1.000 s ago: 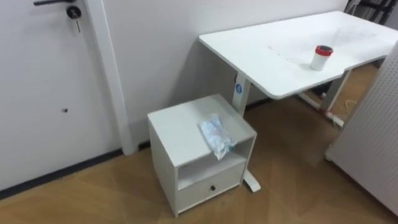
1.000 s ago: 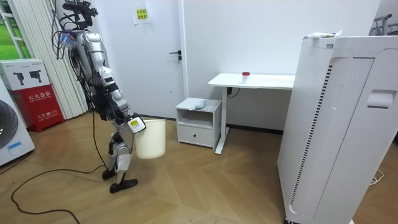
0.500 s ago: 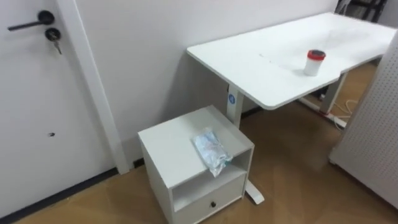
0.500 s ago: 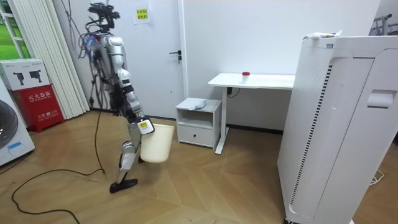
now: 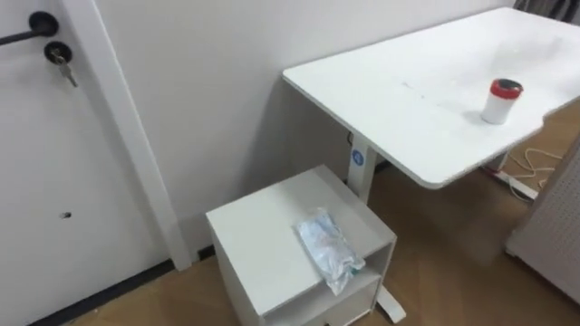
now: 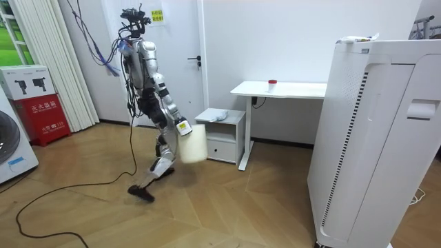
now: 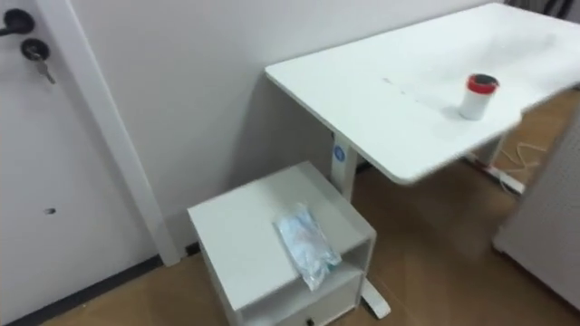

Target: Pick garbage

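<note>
The garbage is a crumpled clear plastic bag (image 5: 331,256) lying on top of a low white cabinet (image 5: 258,235), near its right front corner; it shows too in the right eye view (image 7: 305,244) and small in the room view (image 6: 219,115). In the room view I am mid-stride just left of the cabinet, facing it. My right hand (image 6: 182,127) hangs low and carries a cream waste bin (image 6: 193,143) off the floor, tilted, a short way from the cabinet.
A white desk (image 5: 426,91) stands right of the cabinet with a red-lidded white cup (image 5: 500,100) on it. A door with a handle and key (image 5: 56,54) is at left. A tall white appliance (image 6: 372,138) fills the room view's right. A power strip (image 5: 524,186) lies under the desk.
I have walked from the room view's left toward the cabinet, bin swinging along in my hand. The eye views shifted with the walk; the cabinet and bag now sit lower and closer.
</note>
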